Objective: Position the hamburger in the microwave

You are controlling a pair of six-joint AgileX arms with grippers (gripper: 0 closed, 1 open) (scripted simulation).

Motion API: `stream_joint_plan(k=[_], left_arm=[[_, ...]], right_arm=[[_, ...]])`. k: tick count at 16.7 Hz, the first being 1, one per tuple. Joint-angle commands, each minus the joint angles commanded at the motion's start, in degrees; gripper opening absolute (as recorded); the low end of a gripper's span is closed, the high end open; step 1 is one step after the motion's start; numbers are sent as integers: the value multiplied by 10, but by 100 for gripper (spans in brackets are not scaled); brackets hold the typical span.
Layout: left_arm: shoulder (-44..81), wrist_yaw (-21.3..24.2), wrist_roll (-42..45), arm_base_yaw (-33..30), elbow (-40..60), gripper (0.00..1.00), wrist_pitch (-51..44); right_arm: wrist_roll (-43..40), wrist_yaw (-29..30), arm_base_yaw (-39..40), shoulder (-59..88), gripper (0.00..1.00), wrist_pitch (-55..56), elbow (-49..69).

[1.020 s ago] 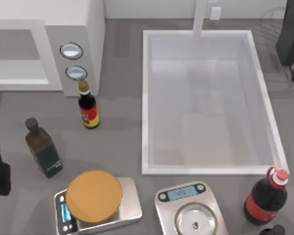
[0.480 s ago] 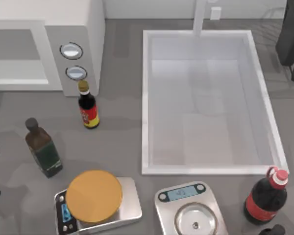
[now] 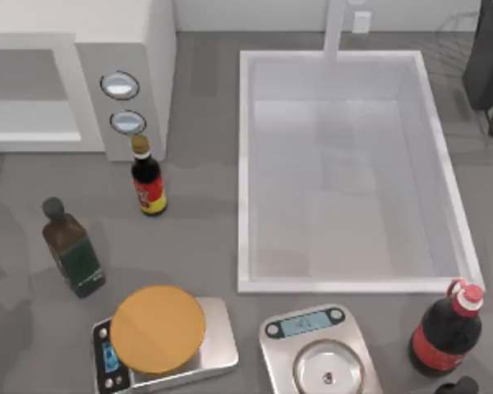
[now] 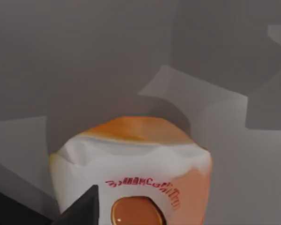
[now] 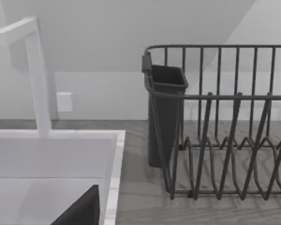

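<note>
The hamburger stands on the grey table right in front of the left wrist camera, an orange-brown bun half wrapped in white paper with red print. My left gripper shows as a dark tip close beside the wrapper's lower side. The microwave is the white box at the table's back left, its light grey cavity facing forward and two round knobs on its grey panel. My right gripper hangs well in front of the sink's back right corner, facing the dish rack.
A white sink fills the middle and right. Two dark bottles stand in front of the microwave. An orange disc lies on a scale, beside a second scale. A cola bottle stands front right, a wire dish rack back right.
My left gripper, at the top view's left edge a second ago, slid down and out past that edge. Everything on the table stayed put.
</note>
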Motion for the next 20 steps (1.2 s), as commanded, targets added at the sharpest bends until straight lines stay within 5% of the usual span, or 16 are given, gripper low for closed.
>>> stream_joint_plan(k=[8, 20], left_arm=[[79, 0, 62, 57, 121, 100, -66], [119, 0, 59, 54, 78, 100, 17]], right_arm=[[0, 0, 0, 0, 100, 0, 0], [0, 0, 0, 0, 100, 0, 0]])
